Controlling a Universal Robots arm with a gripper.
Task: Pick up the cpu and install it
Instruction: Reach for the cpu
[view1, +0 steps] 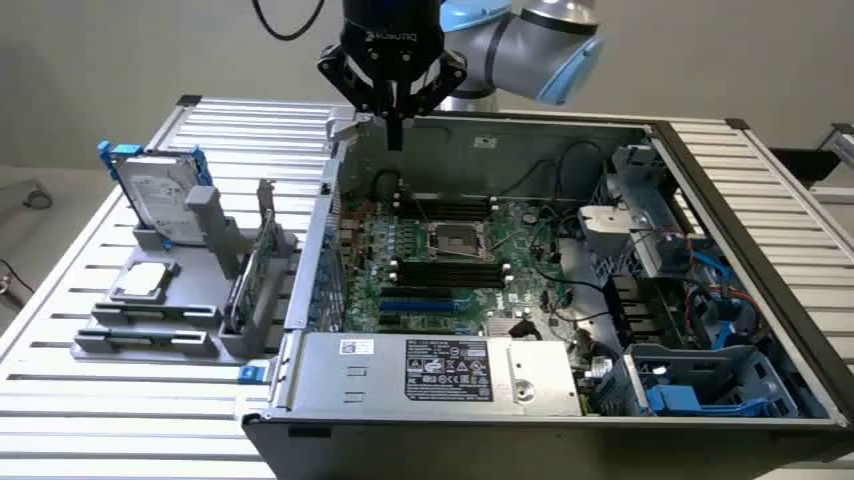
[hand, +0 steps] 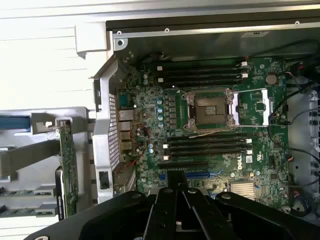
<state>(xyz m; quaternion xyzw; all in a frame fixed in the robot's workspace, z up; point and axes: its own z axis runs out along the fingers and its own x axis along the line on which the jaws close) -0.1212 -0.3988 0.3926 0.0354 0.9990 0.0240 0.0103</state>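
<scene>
Slatted white table (view1: 120, 410) carried an open computer case (view1: 534, 150). Above its motherboard hung the tool (view1: 395, 138), fingers pressed together, empty. On a grey holder (view1: 147, 335) at the exterior view's left, well apart from the tool, lay the cpu (view1: 144, 281).

Soft, even light; the slatted table (hand: 45, 55) glares white in the wrist view, the case (hand: 200, 45) interior shaded.
</scene>
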